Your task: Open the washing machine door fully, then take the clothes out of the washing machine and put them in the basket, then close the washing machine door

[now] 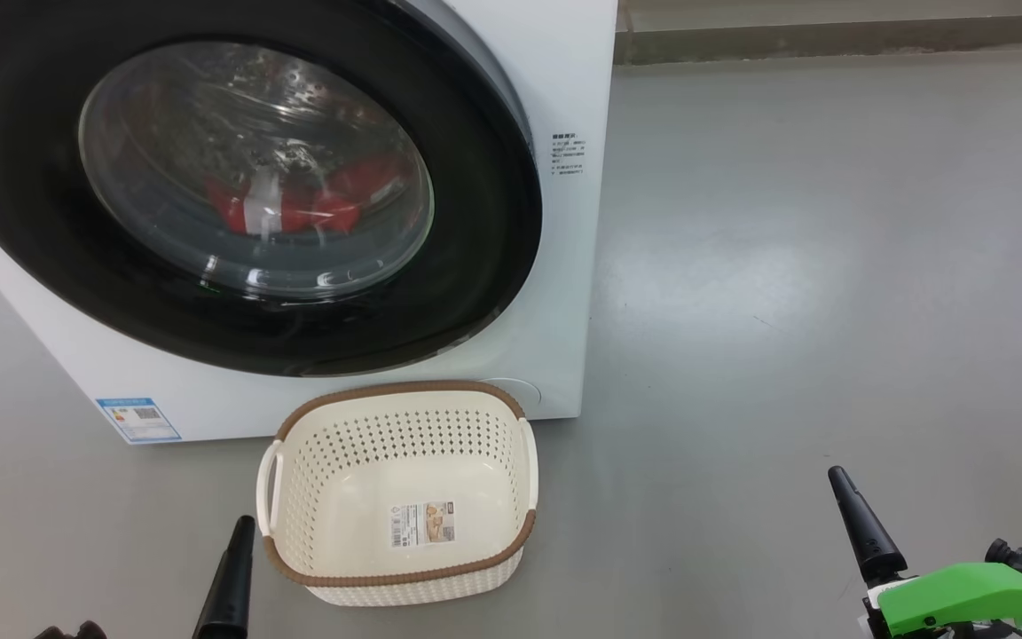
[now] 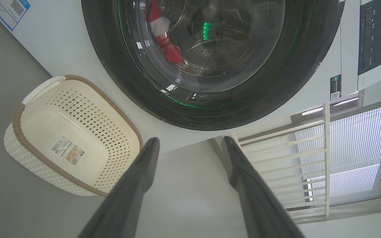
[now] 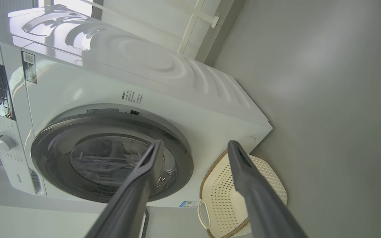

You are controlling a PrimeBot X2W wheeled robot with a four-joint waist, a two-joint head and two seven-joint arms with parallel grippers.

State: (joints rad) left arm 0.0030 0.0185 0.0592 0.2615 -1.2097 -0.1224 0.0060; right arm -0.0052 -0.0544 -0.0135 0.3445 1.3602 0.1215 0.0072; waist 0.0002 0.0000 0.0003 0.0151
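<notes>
washing machine door (image 1: 484,231) shut — red clothes (image 1: 298,209) inside
my left gripper (image 2: 190,140) and right gripper (image 3: 194,142) both spread, empty

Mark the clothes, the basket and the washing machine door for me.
clothes (image 1: 347,201), head view, red fabric behind the glass.
basket (image 1: 400,389), head view, brown far rim.
washing machine door (image 1: 23,222), head view, black rim's left side.
</notes>
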